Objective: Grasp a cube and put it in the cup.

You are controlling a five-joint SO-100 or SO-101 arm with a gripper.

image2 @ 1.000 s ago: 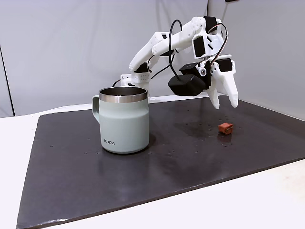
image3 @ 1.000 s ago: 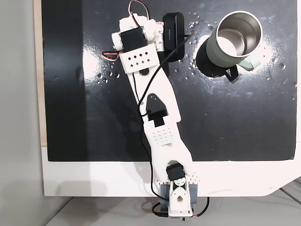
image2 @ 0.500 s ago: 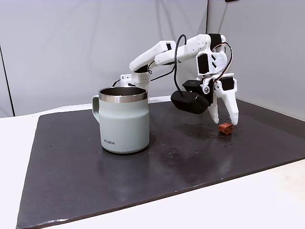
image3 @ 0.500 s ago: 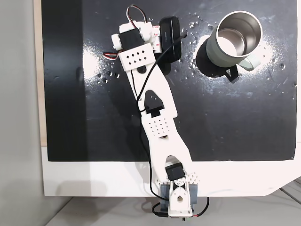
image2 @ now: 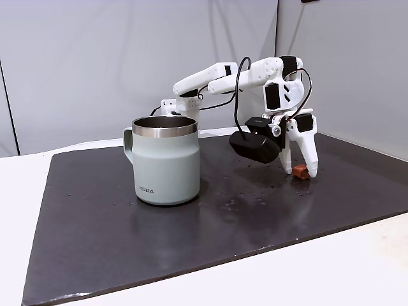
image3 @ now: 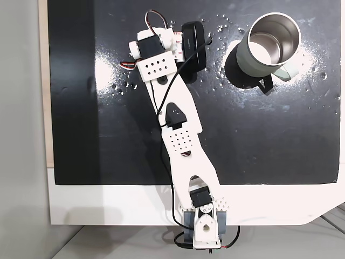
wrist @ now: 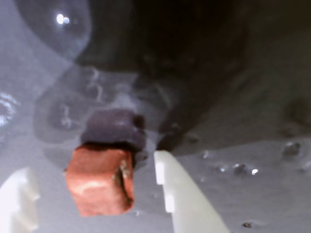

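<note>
Dropped since a second ago: gripper [image2: 298,171] then hung high above the dark mat [image2: 255,210] with the cube [image2: 301,171] lying free below and ahead of its tips; half a second ago already lower, tips just over the block. Now down at mat level, fingers straddling the cube. Elbow flattened out to get there, visible in a fixed view from the side; from above, wrist nudged slightly back toward the arm's base.

Wrist view: cube [wrist: 101,178] between the two white fingers, one fingertip [wrist: 167,177] just beside its right face, other finger [wrist: 17,201] off at the left edge with a clear gap to the block. Jaws spread wide, nothing held. No contact confirmed on either side; cube looks closer to the right-hand finger than centred. Resting on the mat, own dark reflection just beyond it.

Cup [image2: 164,160] unmoved, upright, handle away from the arm, well apart from the gripper, off to its side across the mat. Same from above: cup [image3: 269,46] open mouth up, inside looks empty.

Meaning: approach looks finished, grasp not yet made. Next probably just closing. Off-centre cube likely gets pushed sideways by the farther finger toward the nearer one; small block on a glossy mat, could skid or rotate. Tips appear very near the surface, so little room left to descend. Lift, carry over the steel rim, release all still pending.
</note>
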